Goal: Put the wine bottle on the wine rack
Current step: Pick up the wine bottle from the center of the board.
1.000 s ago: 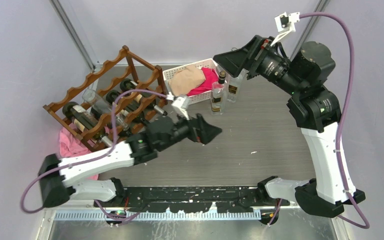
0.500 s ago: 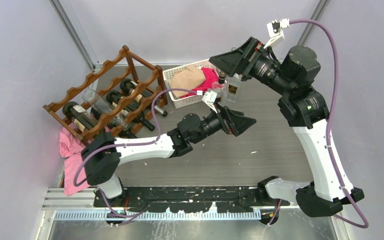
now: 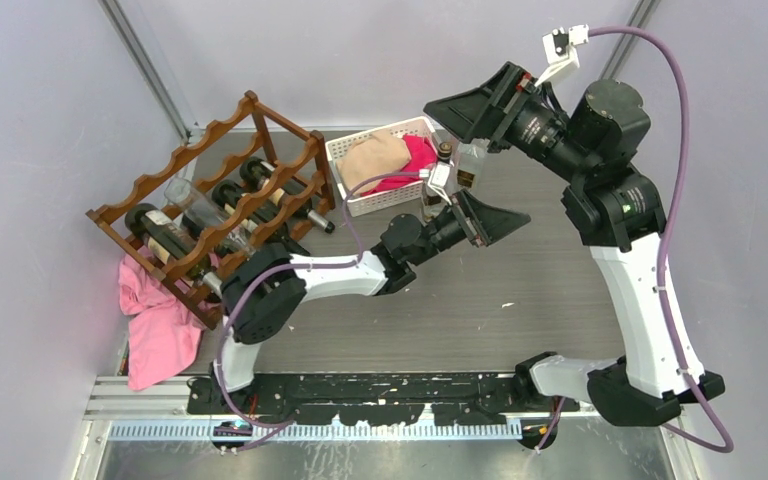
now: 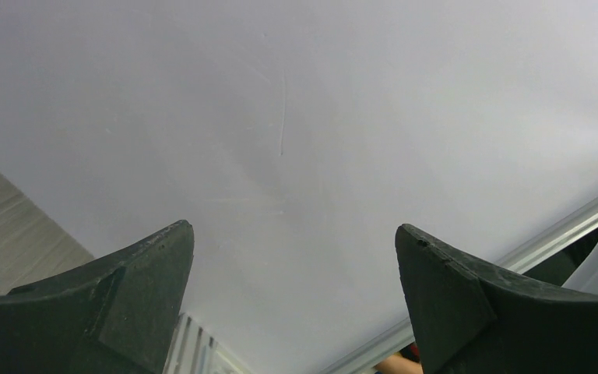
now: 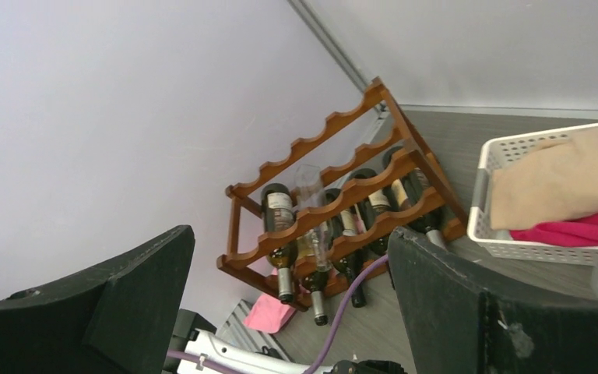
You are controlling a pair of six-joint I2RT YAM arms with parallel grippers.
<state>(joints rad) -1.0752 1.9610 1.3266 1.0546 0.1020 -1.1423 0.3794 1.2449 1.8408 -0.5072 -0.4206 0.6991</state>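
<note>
The wine bottle (image 3: 445, 156) stands upright, long axis vertical and neck up, at the table's (image 3: 520, 300) twelve o'clock, just beside the white basket (image 3: 340, 165). The wine rack (image 3: 285, 118) sits at ten o'clock. The left claw (image 3: 515, 215) and right claw (image 3: 442, 107) both gape wide, gripping nothing.

My left arm (image 3: 330, 275) reaches across the desk (image 3: 540, 300) from the wine rack (image 3: 205, 137) side. My left claw (image 3: 500, 222), spread wide, sits just in front of the two standing bottles (image 3: 469, 165) and closes off their near side. My right claw (image 3: 455, 108), also spread, hangs over them, the white basket (image 3: 380, 130) hems their left, and bare desk lies to their right.
</note>
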